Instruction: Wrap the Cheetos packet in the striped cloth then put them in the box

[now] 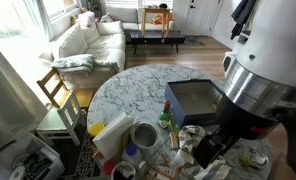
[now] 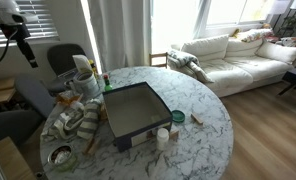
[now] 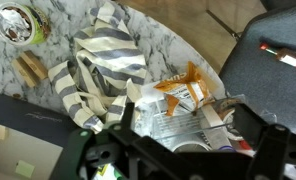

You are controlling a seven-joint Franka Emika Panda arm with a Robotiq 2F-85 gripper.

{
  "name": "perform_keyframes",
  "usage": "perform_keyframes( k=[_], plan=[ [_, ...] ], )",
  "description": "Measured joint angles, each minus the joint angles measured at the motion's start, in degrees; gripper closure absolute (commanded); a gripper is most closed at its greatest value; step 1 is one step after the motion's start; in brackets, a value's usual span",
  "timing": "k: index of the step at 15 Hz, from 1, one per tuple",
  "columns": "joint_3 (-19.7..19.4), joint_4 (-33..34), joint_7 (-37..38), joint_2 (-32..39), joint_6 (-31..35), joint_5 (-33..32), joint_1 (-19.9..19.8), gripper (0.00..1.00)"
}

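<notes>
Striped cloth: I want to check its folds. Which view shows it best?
The wrist view: the striped cloth fills much of the frame, crumpled on the table beside the Cheetos packet. In an exterior view it is small, beside the box; in an exterior view the arm blocks it.

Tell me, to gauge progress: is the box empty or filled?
Nearly empty: the wrist view shows a small wooden block and a yellow-green note in the box; the cloth and packet lie outside it.

In the wrist view the gripper (image 3: pixel 173 152) is dark, blurred and cut by the lower edge; its opening cannot be told. In an exterior view the arm (image 1: pixel 263 80) hides part of the box (image 1: pixel 193 96).
</notes>
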Motion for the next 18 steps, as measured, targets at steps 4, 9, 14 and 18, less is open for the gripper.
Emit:
perform_keyframes(
  k=[4, 9, 14, 18],
  plan=[
    [-1.4, -0.7, 6.6, 1.9, 0.9, 0.1, -1.1, 0.0],
    [-2.9, -5.0, 17.2, 10.6, 10.3, 1.7, -1.8, 0.0],
    [-4.7, -8.7, 26.8, 18.3, 25.1, 2.6, -1.5, 0.0],
    [-6.1, -10.6, 35.2, 22.6, 34.7, 2.5, -1.2, 0.0]
  ],
)
